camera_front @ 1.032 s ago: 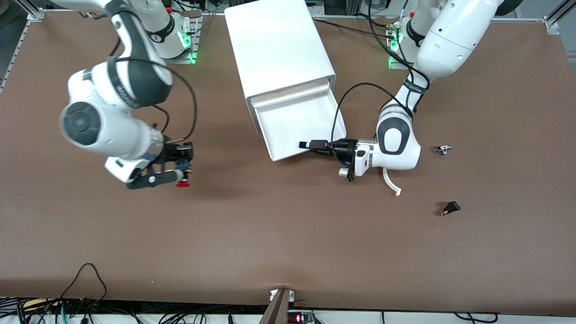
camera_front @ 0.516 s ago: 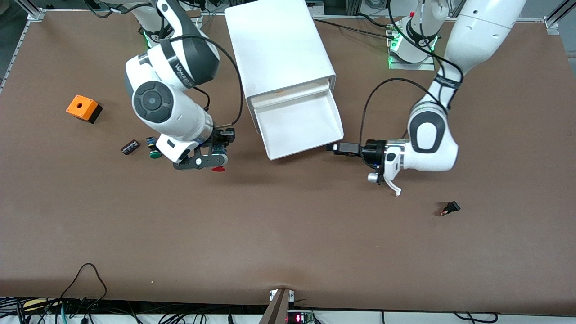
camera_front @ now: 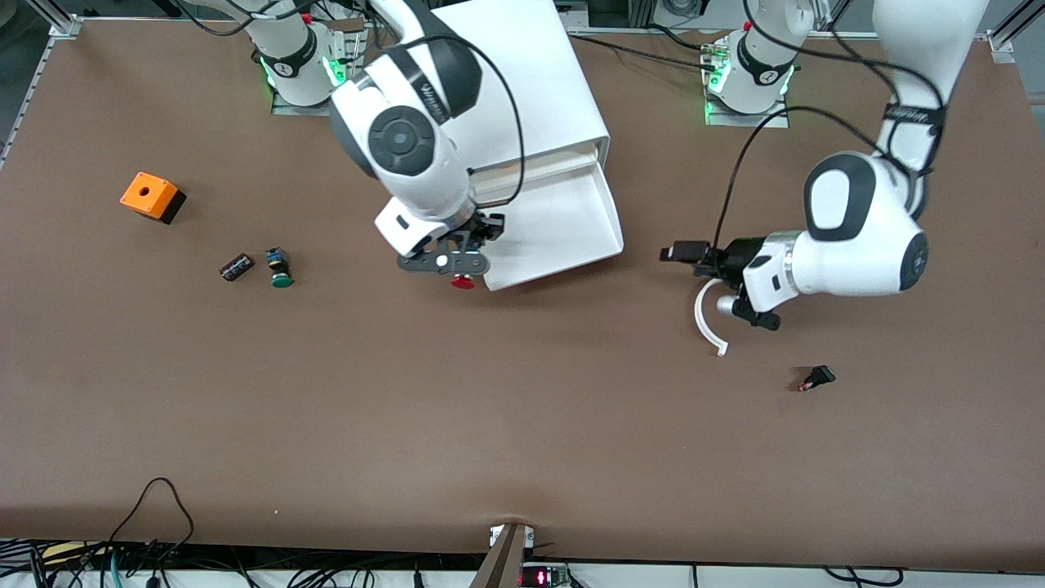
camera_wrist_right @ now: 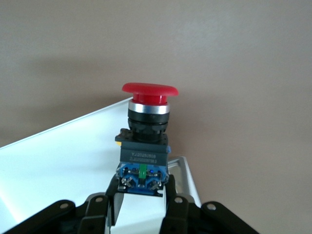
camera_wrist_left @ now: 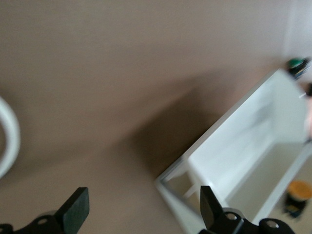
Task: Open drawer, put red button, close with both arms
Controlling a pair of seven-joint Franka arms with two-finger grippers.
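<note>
Jaws of the right gripper point(camera_front: 462, 275) clamped the red button point(camera_front: 463, 282) over the open drawer's point(camera_front: 563, 233) front corner; the left gripper point(camera_front: 676, 252), jaws spread wide and empty, hovered over the counter point(camera_front: 522, 408) at the drawer's three o'clock.

Drawer point(camera_front: 563, 229) open; red button point(camera_front: 463, 282) held over its corner.

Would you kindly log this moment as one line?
drawer: open | right end effector: shut on red button, at drawer's front corner | left end effector: open, over table beside drawer
</note>
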